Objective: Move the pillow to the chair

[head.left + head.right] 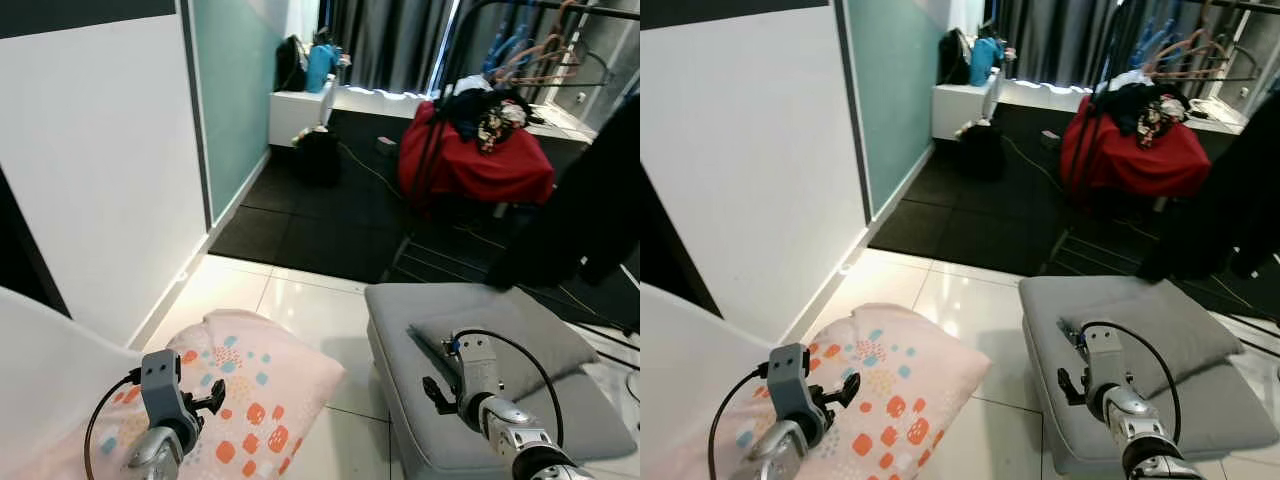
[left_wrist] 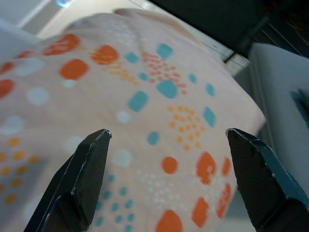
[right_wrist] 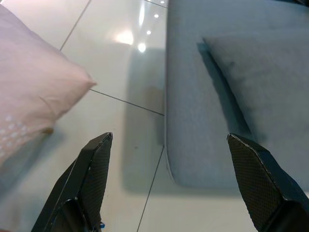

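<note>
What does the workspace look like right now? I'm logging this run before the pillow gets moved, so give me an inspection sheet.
Surface: glossy white floor tiles, dark carpet beyond.
Job's things: pink dotted pillow lying lower left; grey chair seat on the right with a grey cushion on it.
Clutter: red cloth and clothes on a rack, bags by a white ledge.
Grippers: left gripper open over the pillow; right gripper open above the seat's edge.
Cables: black cable loop on each wrist; cords on the carpet.
Surroundings: white and teal wall, dark curtains.
</note>
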{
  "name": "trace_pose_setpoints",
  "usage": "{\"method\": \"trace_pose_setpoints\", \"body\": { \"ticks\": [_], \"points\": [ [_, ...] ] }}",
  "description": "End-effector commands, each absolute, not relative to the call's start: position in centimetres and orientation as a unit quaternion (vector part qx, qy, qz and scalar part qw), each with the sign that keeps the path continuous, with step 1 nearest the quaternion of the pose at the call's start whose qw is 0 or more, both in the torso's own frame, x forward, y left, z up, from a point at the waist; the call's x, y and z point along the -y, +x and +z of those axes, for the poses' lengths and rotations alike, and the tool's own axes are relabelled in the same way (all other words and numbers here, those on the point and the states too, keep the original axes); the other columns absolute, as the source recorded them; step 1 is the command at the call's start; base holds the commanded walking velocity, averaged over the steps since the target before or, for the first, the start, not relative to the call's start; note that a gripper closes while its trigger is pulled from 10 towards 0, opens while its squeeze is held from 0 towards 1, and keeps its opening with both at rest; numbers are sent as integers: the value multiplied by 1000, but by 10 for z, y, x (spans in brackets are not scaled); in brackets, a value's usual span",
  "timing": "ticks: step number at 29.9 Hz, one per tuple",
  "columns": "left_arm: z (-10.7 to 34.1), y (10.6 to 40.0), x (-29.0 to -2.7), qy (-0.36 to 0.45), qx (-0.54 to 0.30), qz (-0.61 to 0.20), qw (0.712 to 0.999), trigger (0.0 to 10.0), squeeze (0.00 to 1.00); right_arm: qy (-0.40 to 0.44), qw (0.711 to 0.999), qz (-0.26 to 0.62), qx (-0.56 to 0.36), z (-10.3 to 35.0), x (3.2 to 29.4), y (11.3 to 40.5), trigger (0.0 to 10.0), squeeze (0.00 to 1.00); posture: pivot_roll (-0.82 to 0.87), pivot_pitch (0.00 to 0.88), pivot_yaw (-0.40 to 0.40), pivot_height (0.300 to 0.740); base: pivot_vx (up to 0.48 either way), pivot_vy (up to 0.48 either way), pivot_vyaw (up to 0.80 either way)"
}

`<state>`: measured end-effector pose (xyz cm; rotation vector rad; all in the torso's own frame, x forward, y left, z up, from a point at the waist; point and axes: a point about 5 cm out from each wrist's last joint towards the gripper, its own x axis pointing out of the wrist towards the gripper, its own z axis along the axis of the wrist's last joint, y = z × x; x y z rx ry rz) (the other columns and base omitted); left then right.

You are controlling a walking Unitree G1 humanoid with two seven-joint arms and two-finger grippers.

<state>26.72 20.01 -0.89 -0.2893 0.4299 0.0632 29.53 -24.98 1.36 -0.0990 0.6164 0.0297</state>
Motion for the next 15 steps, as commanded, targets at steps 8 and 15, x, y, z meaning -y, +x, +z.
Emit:
{"method": "trace_pose_setpoints", "body": {
  "ticks": [8, 15],
  "points": [
    [-14, 263, -196, -136, -217, 23, 966, 10000, 0, -44, 954, 9, -298, 15, 252, 295, 10000, 0, -232, 0, -48, 740, 0, -480, 0],
    [-16, 261, -194, -136, -212, 22, 967, 10000, 0, -44, 953, 10, -298, 15, 254, 294, 10000, 0, -231, 0, -42, 740, 0, -480, 0]
  ]
}}
